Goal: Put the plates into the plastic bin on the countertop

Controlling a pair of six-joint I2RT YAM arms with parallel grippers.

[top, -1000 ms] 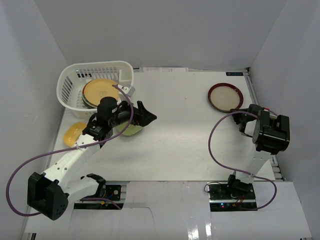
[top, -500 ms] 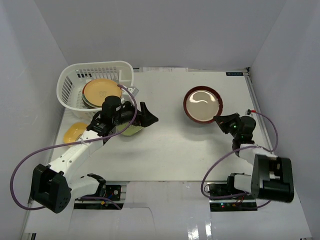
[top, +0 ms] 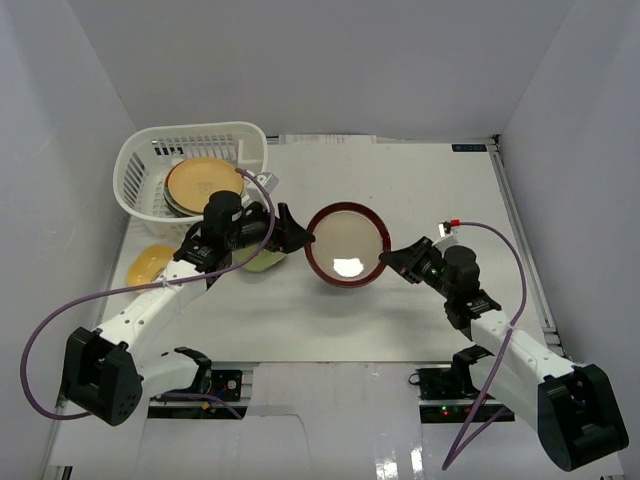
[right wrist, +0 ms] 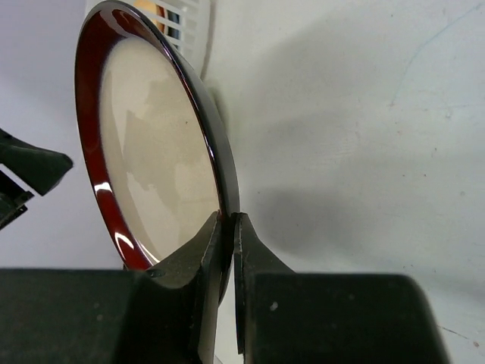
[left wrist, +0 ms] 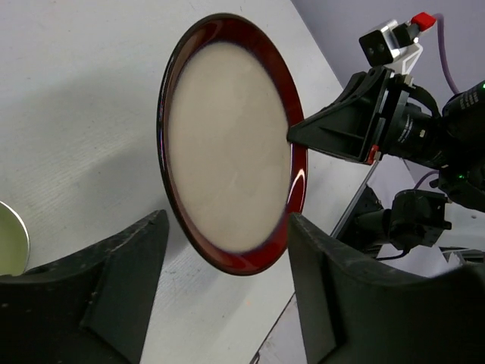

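Note:
My right gripper is shut on the rim of the maroon-rimmed beige plate and holds it above the middle of the countertop; the pinch shows in the right wrist view. My left gripper is open and empty, right beside the plate's left edge; its view shows the plate just beyond its fingers. The white plastic bin at the back left holds a yellow plate on top of others. A small green plate lies under my left wrist. A small yellow plate lies left of it.
White walls close in the countertop on the left, back and right. A metal rail runs along the right edge. My left arm's purple cable loops over the near left. The right arm's cable arcs over the right side.
My right gripper has carried the maroon-rimmed plate from the back right leftward to the middle, up to my left gripper. The left arm has barely moved.

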